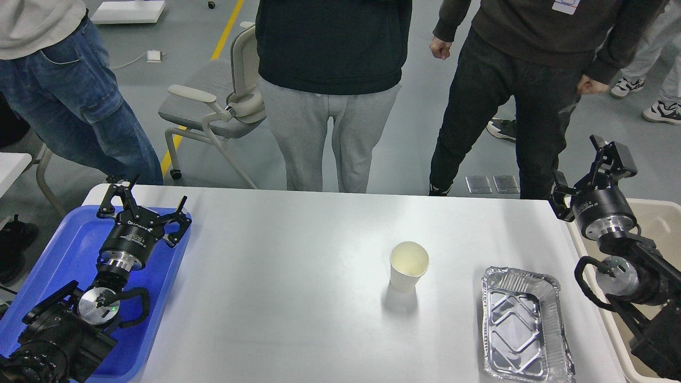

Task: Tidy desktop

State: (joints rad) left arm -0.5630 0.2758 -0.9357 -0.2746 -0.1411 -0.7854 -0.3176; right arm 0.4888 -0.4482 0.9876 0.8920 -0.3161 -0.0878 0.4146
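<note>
The white-grey desktop [298,276] fills the middle of the head view. An empty white paper cup [408,266] stands upright right of centre. An empty foil tray [524,324] lies near the front right edge. My left gripper [146,198] hovers open over the blue plastic tray [64,250] at the left, holding nothing. My right gripper [606,159] is raised past the desktop's right edge, above the beige bin [657,223]; whether its fingers are open or shut I cannot make out.
Three people stand along the far edge of the desktop, close to it. A grey office chair [223,101] stands behind at the back left. The beige bin runs along the right side, under my right arm.
</note>
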